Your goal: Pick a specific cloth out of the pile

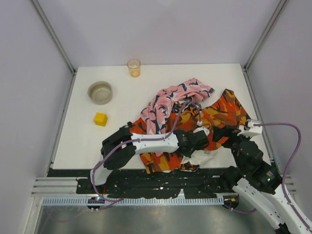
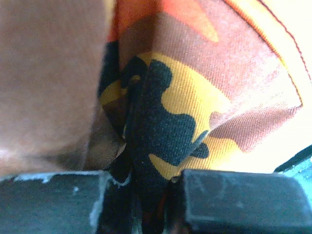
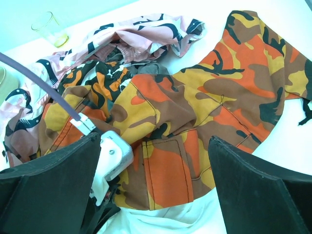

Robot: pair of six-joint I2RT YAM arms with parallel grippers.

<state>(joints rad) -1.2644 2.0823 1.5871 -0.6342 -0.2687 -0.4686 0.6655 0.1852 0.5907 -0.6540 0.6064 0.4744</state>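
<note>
Left gripper [image 2: 141, 183] pinches a fold of the camouflage garment [image 2: 195, 97] by the worktop's near edge; right gripper [image 3: 155, 144] hangs spread. The cloth [image 3: 148, 69] — a grey sliver — peeks beyond both, toward the far edge, just beside the pink cloth [image 3: 146, 34].

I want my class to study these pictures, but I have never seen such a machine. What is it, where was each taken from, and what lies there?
Two robot arms stand at the near edge of a table. One picture looks down from above; the others come from a camera on each wrist. On it lie a pile of clothes, a bowl, a cup and a yellow block. The left gripper pinches a fold of the camouflage garment; the right gripper hangs open above it, holding nothing. A grey cloth peeks out beside the pink cloth.
</note>
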